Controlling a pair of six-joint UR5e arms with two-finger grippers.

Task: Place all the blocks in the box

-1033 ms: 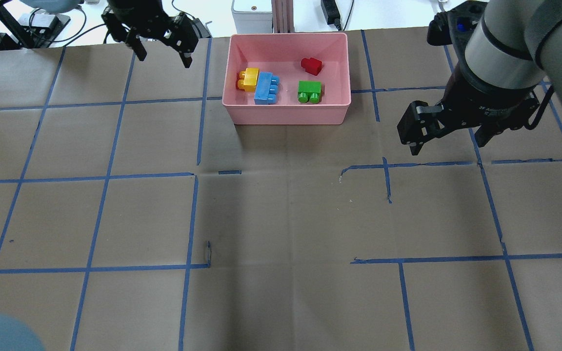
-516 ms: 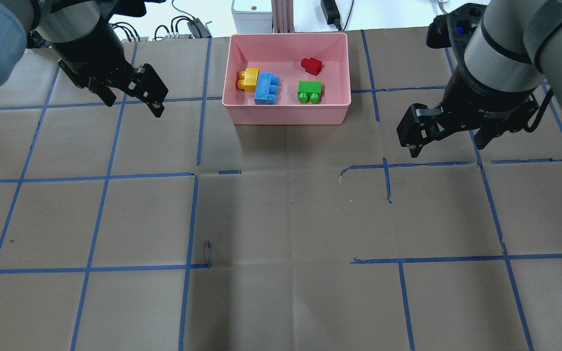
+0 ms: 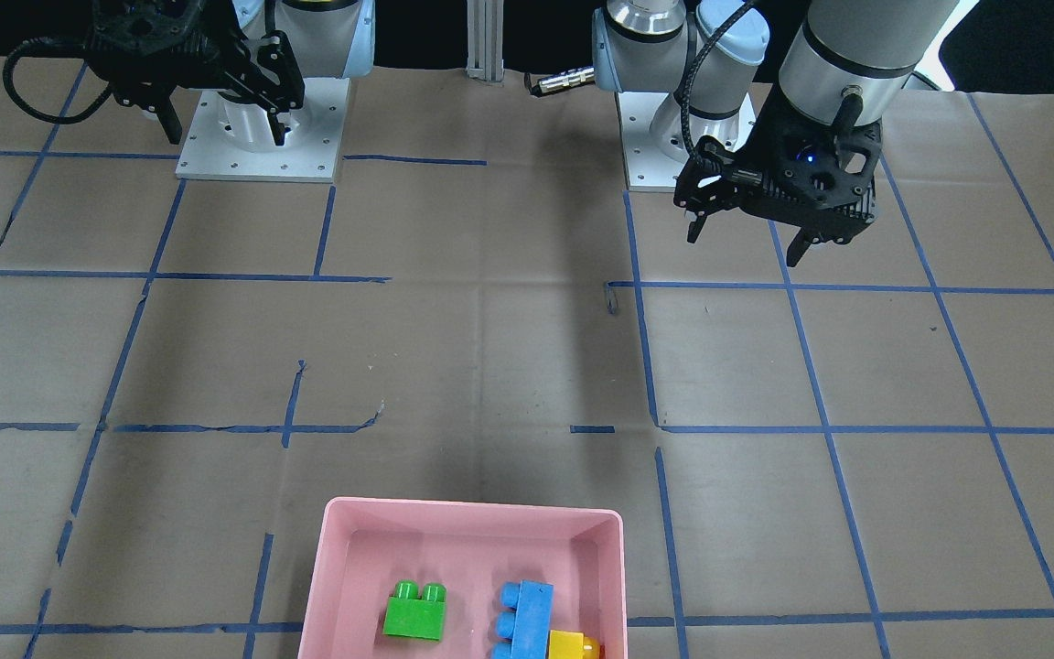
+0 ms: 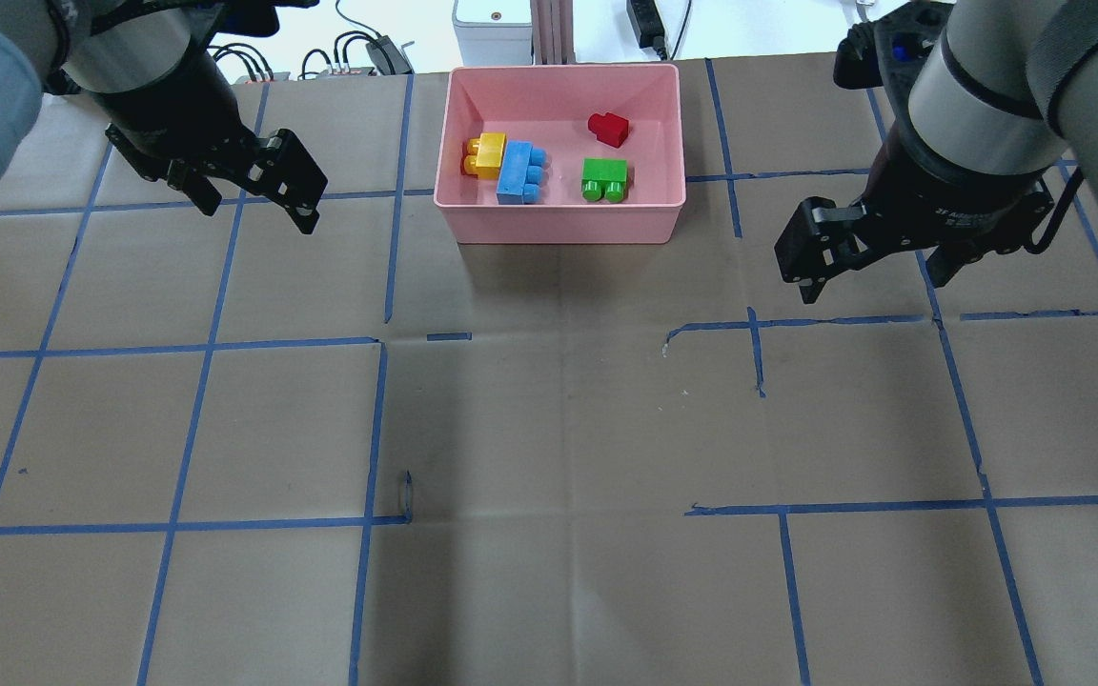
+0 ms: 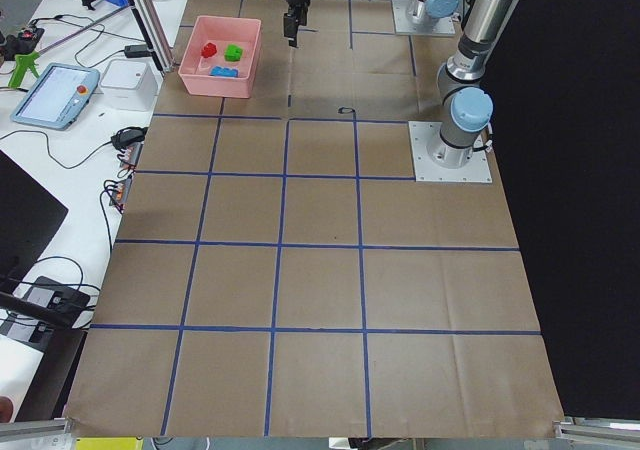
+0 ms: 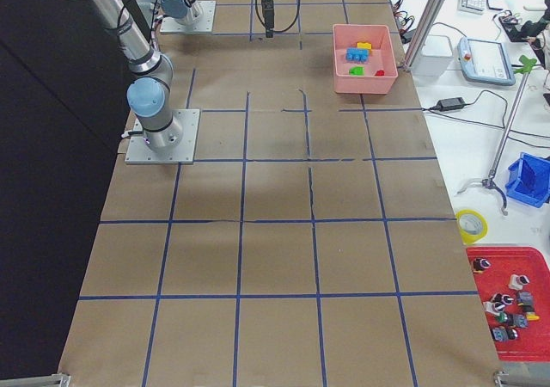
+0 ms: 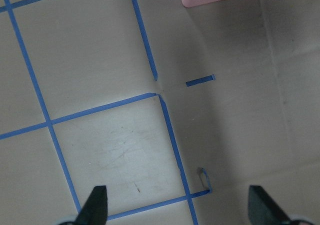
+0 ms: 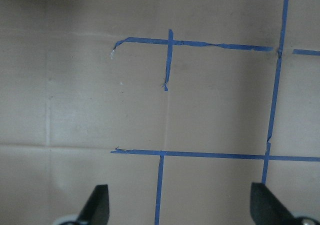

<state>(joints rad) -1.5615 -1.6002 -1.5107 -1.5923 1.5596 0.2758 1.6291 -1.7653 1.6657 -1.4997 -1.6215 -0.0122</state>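
Left of the box, seen from overhead: left gripper (image 4: 255, 208), hanging over the brown paper-covered table (image 4: 549, 429), well apart from the box's left wall. Jaws spread wide and empty; its wrist camera shows both fingertips (image 7: 97, 205) far apart over blue tape lines (image 7: 167, 130), with a corner of the box at the top edge.

Item, landmark: box (image 4: 559, 225), pink, shallow, rounded corners, at the far edge of the table.

Contents of the box, left to right:
- yellow block (image 4: 489, 155), two studs, near the box's left wall, touching the blue one.
- blue block (image 4: 518, 171), three studs, just right of the yellow, lying lengthwise toward the box's near wall.
- green block (image 4: 604, 178), two studs, in the box's right half near the front wall, apart from the blue.
- red block (image 4: 609, 128), one stud, behind the green, toward the box's far wall.

Right of the box: right gripper (image 4: 871, 278), above the table, well apart from the box's right wall. Jaws wide apart, holding nothing.
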